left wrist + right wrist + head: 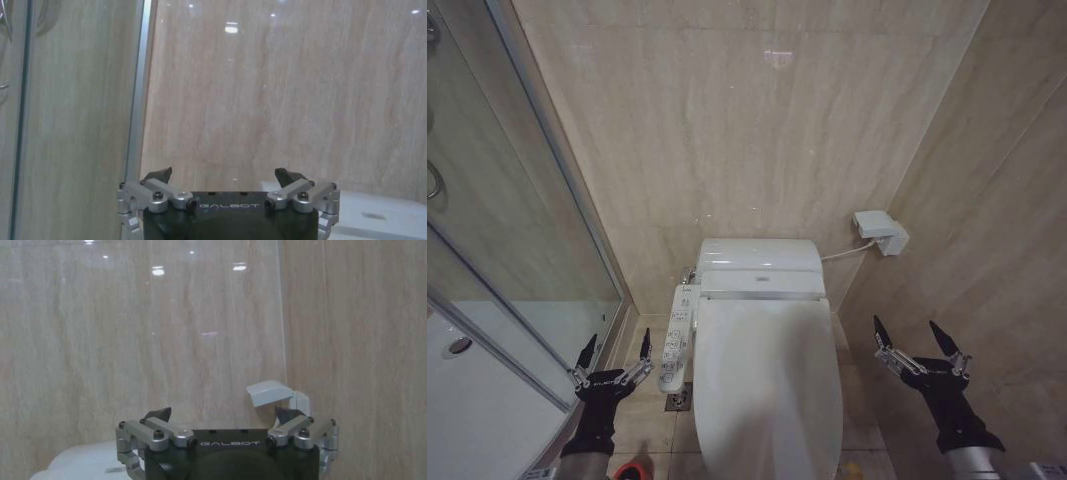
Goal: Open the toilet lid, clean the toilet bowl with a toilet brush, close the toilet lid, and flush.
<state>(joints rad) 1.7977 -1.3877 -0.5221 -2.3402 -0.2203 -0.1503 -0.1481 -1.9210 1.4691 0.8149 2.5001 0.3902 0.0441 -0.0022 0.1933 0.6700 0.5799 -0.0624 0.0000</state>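
The toilet lid (767, 390) is a glossy white oval lying shut over the toilet bowl, which it hides. A white button panel (677, 340) runs along the toilet's left side. My left gripper (615, 350) hangs open to the left of the panel, above the floor, holding nothing. My right gripper (917, 338) stands open to the right of the lid, also holding nothing. Both are apart from the toilet. In the wrist views, the left gripper (223, 175) and the right gripper (223, 415) face the beige wall with spread fingers. The toilet brush is out of view.
A glass shower door (527, 230) with a metal frame stands close on the left. A white wall box (882, 230) with a cable sits right of the toilet's rear housing (760, 265). A floor drain (677, 402) and a red object (632, 470) lie by the toilet's left.
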